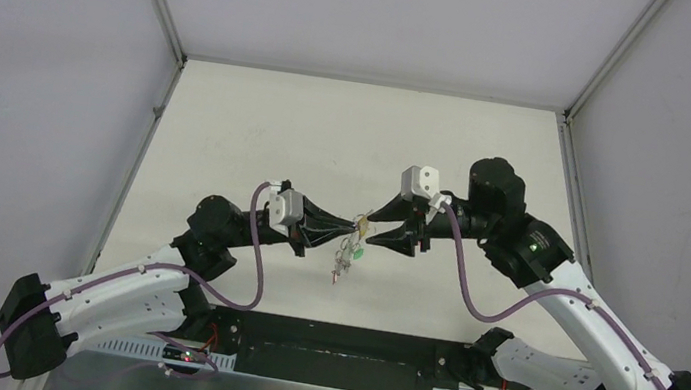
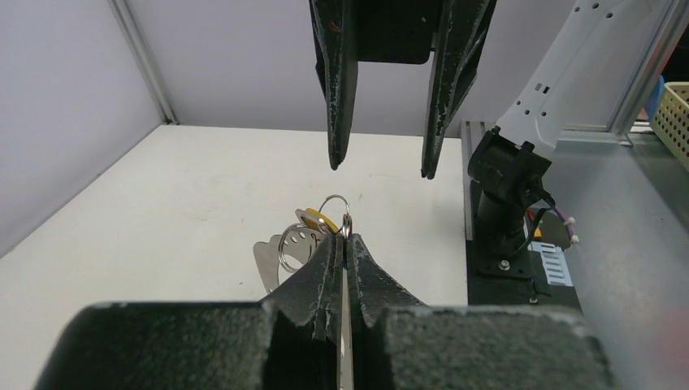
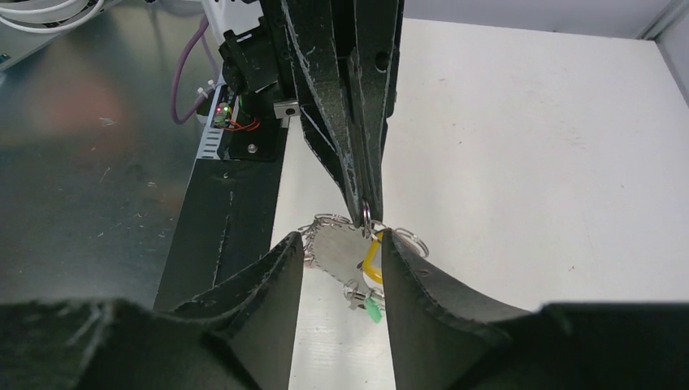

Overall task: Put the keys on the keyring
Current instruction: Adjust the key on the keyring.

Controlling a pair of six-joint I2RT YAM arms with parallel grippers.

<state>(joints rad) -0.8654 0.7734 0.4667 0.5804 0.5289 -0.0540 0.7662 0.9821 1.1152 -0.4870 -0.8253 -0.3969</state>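
Observation:
My left gripper (image 2: 347,237) is shut on the thin silvery keyring (image 2: 347,221), seen edge-on at its tips, and holds it above the table. Under it hang the keys (image 1: 344,258): a yellow tag (image 3: 371,260), a green tag (image 3: 373,309), a flat silver piece (image 3: 335,251) and small rings. My right gripper (image 3: 341,242) is open, with its fingers (image 2: 337,89) pointing at the left tips. They stand on either side of the hanging keys without gripping them. The yellow tag lies close against the right-hand finger (image 3: 406,268). In the top view both grippers (image 1: 364,228) meet tip to tip.
The white table (image 1: 349,135) has grey walls on three sides. A black base plate (image 1: 332,340) and a metal strip with cables and electronics (image 3: 231,118) run along the near edge. A yellow basket (image 2: 671,110) stands off the table beyond the right arm's base.

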